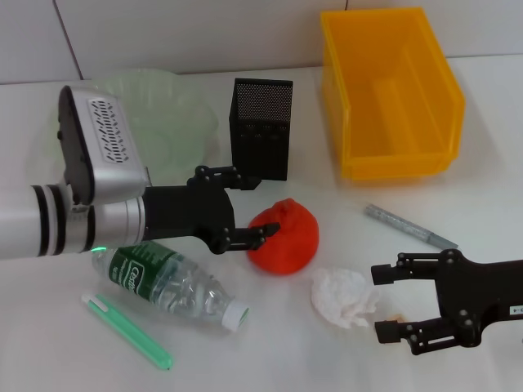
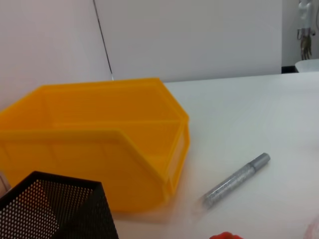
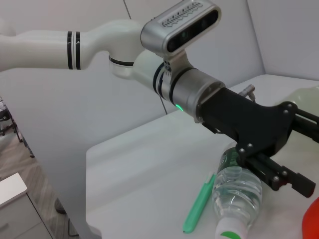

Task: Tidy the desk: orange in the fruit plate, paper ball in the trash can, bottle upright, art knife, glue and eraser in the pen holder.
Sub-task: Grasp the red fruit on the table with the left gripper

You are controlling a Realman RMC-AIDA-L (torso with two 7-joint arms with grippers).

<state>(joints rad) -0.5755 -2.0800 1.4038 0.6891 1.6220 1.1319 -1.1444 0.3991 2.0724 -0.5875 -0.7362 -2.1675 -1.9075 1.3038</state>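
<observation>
The orange sits mid-table. My left gripper is open at its left side, lower fingertip against it. The paper ball lies just right of the orange. My right gripper is open beside the ball, with a small tan bit, maybe the eraser, between its fingers. The bottle lies on its side under the left arm; it also shows in the right wrist view. The pen holder, trash can and fruit plate stand at the back.
A green pen-like stick lies at the front left, next to the bottle. A grey stick lies right of the orange, in front of the trash can, and also shows in the left wrist view. A wall runs behind the table.
</observation>
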